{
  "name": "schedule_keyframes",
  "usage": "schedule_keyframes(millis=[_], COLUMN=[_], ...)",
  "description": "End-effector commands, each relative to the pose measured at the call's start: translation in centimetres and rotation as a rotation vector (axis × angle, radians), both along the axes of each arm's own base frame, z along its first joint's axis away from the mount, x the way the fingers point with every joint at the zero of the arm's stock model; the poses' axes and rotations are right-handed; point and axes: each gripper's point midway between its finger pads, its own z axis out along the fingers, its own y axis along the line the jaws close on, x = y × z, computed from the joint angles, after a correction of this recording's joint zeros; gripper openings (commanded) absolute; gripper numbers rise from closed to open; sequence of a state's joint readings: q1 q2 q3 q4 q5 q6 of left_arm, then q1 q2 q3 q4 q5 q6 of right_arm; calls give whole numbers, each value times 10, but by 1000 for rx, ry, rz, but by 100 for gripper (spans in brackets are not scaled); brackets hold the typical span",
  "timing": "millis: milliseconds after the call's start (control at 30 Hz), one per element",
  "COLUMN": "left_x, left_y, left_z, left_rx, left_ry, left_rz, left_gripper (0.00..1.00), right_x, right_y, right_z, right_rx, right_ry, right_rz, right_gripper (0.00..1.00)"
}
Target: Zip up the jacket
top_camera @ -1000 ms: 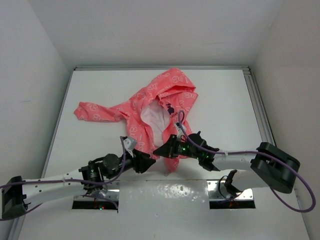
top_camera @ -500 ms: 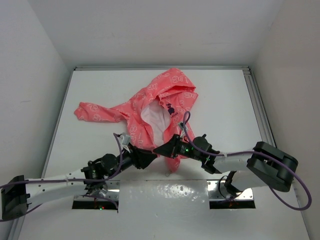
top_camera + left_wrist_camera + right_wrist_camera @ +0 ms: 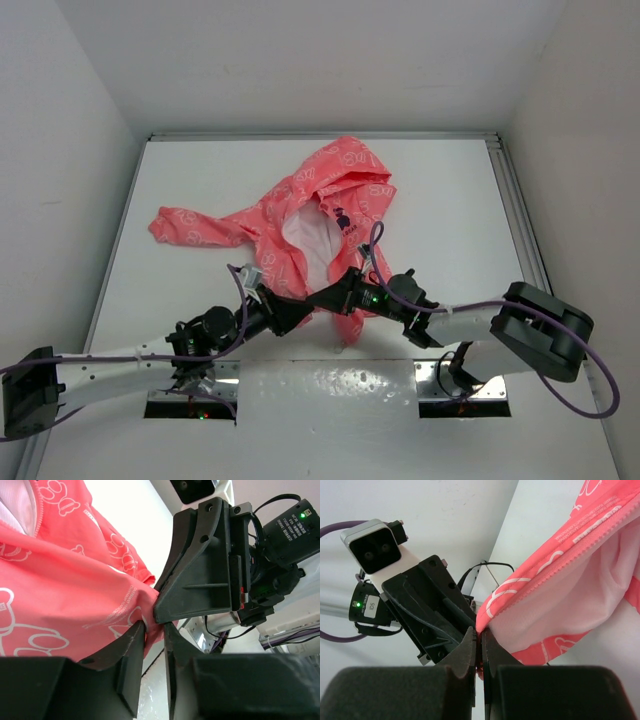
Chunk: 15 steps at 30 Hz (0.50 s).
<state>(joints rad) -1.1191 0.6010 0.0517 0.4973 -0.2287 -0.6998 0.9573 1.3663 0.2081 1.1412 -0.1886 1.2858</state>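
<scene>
I'm seeing the jacket [image 3: 285,205] lying mid-desk [image 3: 440,200], coral-pink with a pale white print. One sleeve [image 3: 190,225] is stretching out to the left, and the front is gaping open over white lining [image 3: 305,238] beside a small dark emblem [image 3: 341,215]. My left tool [image 3: 154,632] is closing on the bottom hem, jaws narrow, fabric in the gap. Just beside it, my right tool [image 3: 479,635] is clamping fully closed on the zipper edge.
</scene>
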Motion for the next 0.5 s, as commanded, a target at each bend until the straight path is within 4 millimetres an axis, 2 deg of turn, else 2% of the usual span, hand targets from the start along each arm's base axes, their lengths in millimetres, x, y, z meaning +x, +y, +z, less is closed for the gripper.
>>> schedule_keyframes(millis=[0, 33, 100, 233, 367, 400, 467], left_x=[5, 5, 6, 2, 2, 2, 5], left_y=[4, 4, 4, 4, 8, 9, 15], left_z=[6, 6, 3, 8, 1, 3, -7], left_rx=[-49, -52, -53, -60, -31, -36, -4], left_ry=[-25, -23, -18, -25, -21, -27, -21], left_rz=[25, 25, 30, 11, 20, 20, 49], left_gripper=[16, 8, 0, 0, 0, 0, 0], right_x=[-4, -5, -5, -4, -2, -2, -2], right_y=[1, 2, 2, 3, 3, 3, 4], right_z=[16, 17, 16, 12, 10, 10, 4], right_rx=[68, 73, 78, 62, 54, 49, 9], right_ry=[-32, -31, -24, -15, -2, -3, 9], right_rz=[21, 25, 25, 23, 10, 12, 15], right_gripper=[0, 0, 0, 0, 3, 22, 47])
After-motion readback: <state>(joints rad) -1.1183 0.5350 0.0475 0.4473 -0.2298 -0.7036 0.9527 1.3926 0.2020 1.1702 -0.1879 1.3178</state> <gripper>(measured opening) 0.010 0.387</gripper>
